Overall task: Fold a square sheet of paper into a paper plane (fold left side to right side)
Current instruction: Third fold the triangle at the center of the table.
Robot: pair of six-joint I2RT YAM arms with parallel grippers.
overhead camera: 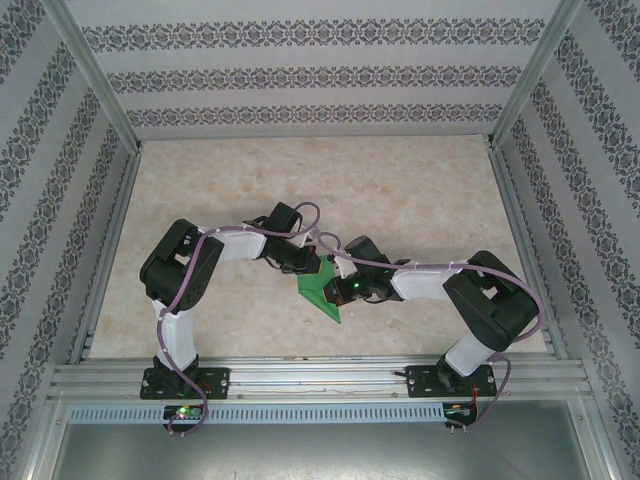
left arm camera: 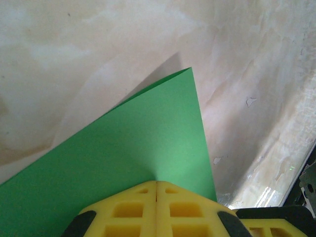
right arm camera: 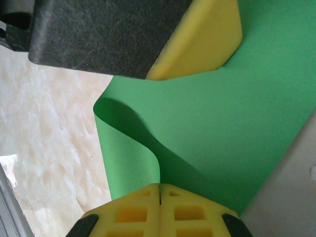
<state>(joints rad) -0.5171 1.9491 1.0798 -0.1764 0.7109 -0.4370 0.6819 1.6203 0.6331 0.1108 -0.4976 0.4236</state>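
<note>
Top camera looks down; close wrist views apparently share the paper (left arm camera: 138, 148).

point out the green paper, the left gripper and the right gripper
green paper (left arm camera: 138, 148), left wrist view, middle of its face
left gripper (left arm camera: 157, 190), left wrist view, seam between its yellow fingertips
right gripper (right arm camera: 160, 192), right wrist view, seam between its fingertips

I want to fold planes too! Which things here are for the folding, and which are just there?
For the job:
paper
left pincer and right pincer, both shut on it

Just there:
table
patterned walls
metal frame
</note>
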